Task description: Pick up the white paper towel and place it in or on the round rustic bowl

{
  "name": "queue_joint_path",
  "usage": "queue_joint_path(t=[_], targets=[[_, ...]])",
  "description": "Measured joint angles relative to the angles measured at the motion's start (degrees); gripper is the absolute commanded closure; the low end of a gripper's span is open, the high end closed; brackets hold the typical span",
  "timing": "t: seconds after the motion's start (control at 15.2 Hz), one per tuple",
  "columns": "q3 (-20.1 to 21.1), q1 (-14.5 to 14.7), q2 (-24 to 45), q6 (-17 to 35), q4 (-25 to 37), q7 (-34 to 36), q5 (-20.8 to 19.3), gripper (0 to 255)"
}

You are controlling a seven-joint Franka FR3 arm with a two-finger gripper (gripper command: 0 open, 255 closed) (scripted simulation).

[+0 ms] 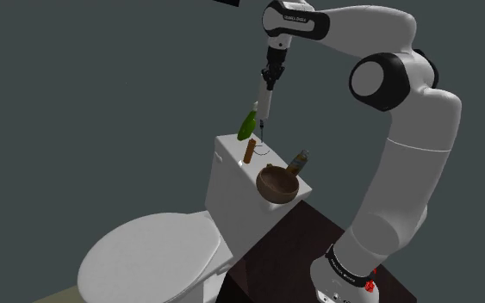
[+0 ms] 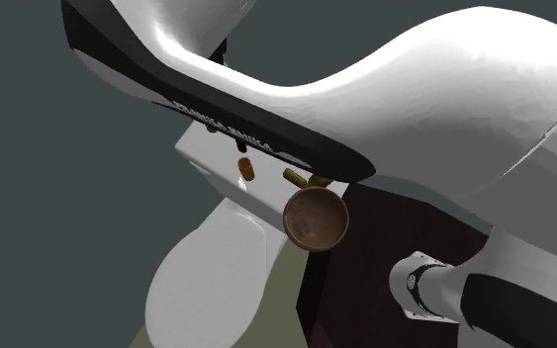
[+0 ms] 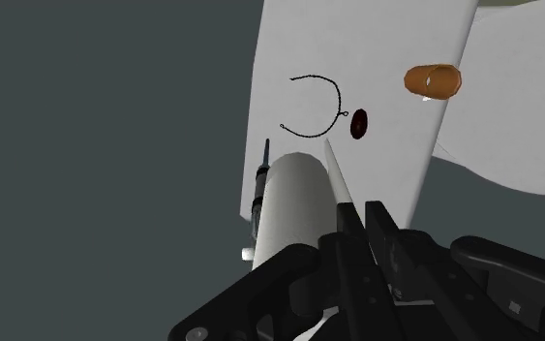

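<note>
Clamping a thin edge of the white paper towel roll point(image 3: 289, 218), the all-black two-finger gripper point(image 3: 357, 215) hangs it in the air above the white toilet tank lid point(image 1: 227, 145), whose end on the shoulder view's right carries the round brown rustic bowl point(image 1: 276, 184).

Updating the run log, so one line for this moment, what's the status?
gripper: shut on paper towel | paper towel: in air above toilet tank | bowl: empty, on tank
</note>
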Motion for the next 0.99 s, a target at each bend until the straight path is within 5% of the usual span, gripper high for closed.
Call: queue_joint_path(t=[0.99], targets=[[3.9,4.4,-34.3,-0.5,-34.5,8.4,-5.3,255]])
